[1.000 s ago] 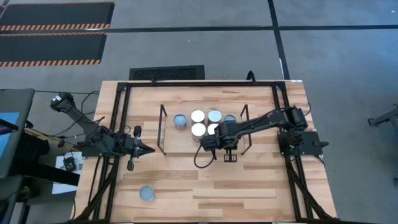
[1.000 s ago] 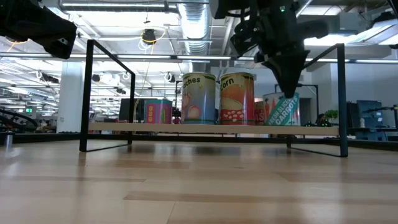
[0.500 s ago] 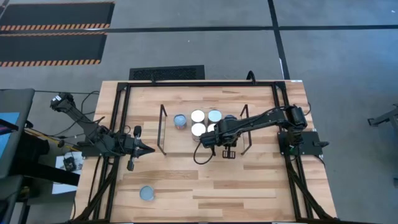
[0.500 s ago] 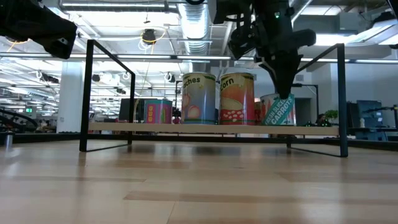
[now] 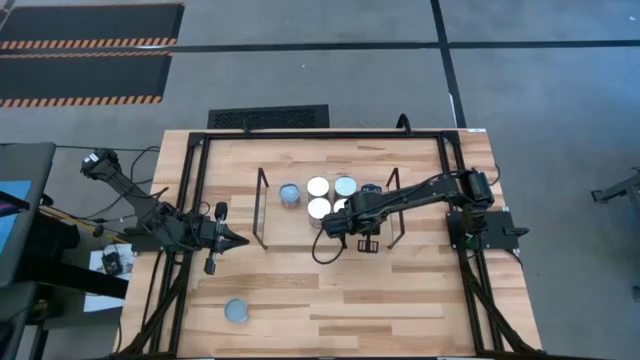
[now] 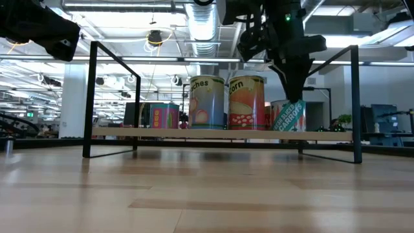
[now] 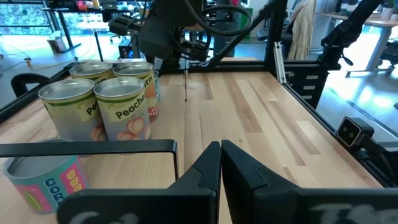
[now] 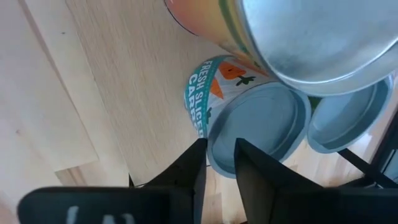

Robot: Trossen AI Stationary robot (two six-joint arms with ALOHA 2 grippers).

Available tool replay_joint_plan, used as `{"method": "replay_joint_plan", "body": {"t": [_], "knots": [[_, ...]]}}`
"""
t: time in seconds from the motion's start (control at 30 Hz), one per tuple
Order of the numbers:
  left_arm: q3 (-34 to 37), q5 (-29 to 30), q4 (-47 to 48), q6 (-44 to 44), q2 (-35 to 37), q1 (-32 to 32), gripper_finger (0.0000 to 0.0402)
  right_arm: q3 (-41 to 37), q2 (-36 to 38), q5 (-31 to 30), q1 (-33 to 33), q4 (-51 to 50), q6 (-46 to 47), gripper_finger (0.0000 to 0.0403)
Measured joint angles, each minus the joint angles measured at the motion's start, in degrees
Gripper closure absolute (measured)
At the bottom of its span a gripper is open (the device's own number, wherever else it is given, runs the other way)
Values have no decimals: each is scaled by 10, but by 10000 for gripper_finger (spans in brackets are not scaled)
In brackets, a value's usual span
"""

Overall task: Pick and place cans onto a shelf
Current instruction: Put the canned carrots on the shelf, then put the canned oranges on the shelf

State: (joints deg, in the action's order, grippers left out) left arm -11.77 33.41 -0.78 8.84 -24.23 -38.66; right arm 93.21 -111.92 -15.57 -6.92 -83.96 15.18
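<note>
- Carrots can (image 6: 288, 116) on the shelf (image 6: 162, 133): rigid, smooth, probably weighty; best taken across its sides.
- Right gripper (image 8: 219, 163) over it, fingers slightly parted, holding nothing.
- Left gripper (image 7: 221, 163) closed, empty.

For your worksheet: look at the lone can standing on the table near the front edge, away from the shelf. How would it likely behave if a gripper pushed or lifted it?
The lone can stands upright on its flat end, so a low push would probably slide it over the smooth wooden table rather than tip it. Knocked onto its round side, it would likely roll. Its metal body looks rigid, so it should keep its shape under a firm squeeze.
</note>
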Motion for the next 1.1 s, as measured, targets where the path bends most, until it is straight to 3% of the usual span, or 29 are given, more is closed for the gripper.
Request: {"method": "replay_joint_plan", "body": {"t": [0.37,0.53,0.7,0.87,1.1], "knots": [[0,0,0,0,0,0,400,41,3,-53,-56,-61,39,297],[0,0,0,0,0,0,400,51,41,-56,-117,-18,34,333],[0,-14,-2,0,0,0,400,-12,125,-56,-178,167,23,393],[-3,-27,-3,7,0,0,400,-166,227,-69,-232,416,2,389],[-62,-107,-1,-7,-54,-8,400,-363,339,-105,-295,717,-39,395]]}}
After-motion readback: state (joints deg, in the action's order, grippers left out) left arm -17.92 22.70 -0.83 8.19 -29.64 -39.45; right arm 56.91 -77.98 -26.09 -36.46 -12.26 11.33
